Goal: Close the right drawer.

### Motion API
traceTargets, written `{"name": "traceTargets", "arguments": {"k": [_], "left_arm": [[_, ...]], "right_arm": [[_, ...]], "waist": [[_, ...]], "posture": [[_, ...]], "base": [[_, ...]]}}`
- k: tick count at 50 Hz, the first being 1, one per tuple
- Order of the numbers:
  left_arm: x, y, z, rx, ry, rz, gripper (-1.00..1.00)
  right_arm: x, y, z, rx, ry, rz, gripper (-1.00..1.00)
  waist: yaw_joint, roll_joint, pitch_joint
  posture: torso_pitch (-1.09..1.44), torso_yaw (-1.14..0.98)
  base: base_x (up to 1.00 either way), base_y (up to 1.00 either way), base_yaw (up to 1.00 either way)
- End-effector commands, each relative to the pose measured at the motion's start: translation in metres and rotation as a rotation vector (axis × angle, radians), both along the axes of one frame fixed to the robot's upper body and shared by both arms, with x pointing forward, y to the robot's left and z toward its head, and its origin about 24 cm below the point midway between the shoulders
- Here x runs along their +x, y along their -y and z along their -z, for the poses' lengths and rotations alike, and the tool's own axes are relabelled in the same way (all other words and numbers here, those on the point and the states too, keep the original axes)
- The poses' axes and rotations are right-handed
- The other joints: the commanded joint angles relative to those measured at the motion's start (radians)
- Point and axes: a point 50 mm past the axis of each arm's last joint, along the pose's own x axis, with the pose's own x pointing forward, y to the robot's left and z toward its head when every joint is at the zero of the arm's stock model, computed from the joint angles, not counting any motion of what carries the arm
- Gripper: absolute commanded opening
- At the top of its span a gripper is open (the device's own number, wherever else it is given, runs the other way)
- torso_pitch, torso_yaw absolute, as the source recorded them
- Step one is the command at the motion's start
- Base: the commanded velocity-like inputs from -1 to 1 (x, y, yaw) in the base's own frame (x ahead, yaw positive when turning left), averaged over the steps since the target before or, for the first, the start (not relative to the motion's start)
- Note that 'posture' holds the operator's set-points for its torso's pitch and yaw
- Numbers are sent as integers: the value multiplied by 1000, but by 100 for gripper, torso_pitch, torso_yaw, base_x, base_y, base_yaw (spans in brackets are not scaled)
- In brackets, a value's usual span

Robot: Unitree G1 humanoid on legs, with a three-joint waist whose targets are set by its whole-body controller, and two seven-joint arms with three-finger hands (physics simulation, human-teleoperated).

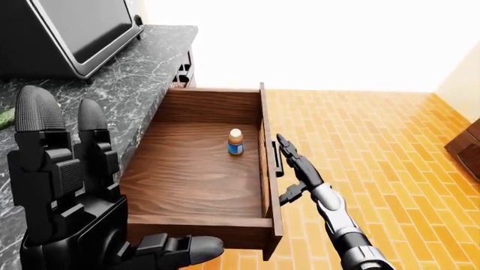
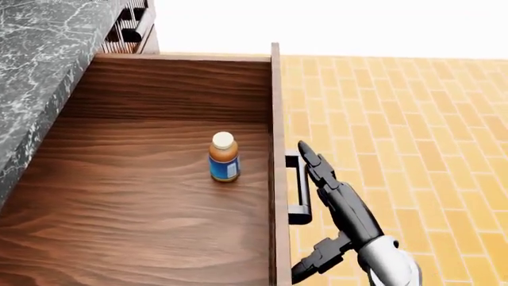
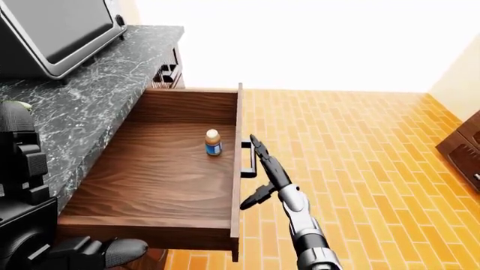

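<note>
The wooden drawer [image 2: 119, 196] stands pulled out from under the marble counter [image 1: 120, 84]. Its front panel [image 2: 276, 179] carries a black handle [image 2: 300, 186] on the outer side. My right hand [image 2: 333, 196] is open, its fingers stretched flat and pressed against that handle, thumb hanging below. Inside the drawer stands a small orange bottle [image 2: 224, 157] with a blue label and white cap. My left hand [image 1: 67, 191] is raised open at the left of the left-eye view, holding nothing.
A dark microwave [image 1: 67, 28] sits on the counter at the top left. Orange brick floor [image 1: 375, 146] spreads to the right of the drawer. A dark cabinet [image 1: 466, 146] shows at the right edge. A closed drawer [image 1: 182, 73] lies further along the counter.
</note>
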Motion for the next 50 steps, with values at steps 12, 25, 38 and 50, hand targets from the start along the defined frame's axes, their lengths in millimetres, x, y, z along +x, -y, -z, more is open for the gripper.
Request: {"name": "traceTargets", "arguments": {"k": [12,25,38,50], "left_arm": [[-7,0,-8,3,61,2,100],[-7,0,-8,2,61,1,100],[-7,0,-8,1,62,1,100],[-7,-1,-8,-1,62,-1,100]], "right_arm": [[7,-23,-16,-11,77,-100,100],[10,-31,-18,-25,75,-131,100],[11,-39,-19,-31,68,-171,100],[11,-52,-19,-40,49,-247,100]], "waist": [[10,4,-13],[7,5,-12],[5,5,-13],[3,6,-14]], "posture": [[0,0],[0,0],[0,0],[0,0]], "base": [[0,0,0],[0,0,0],[0,0,0],[0,0,0]]}}
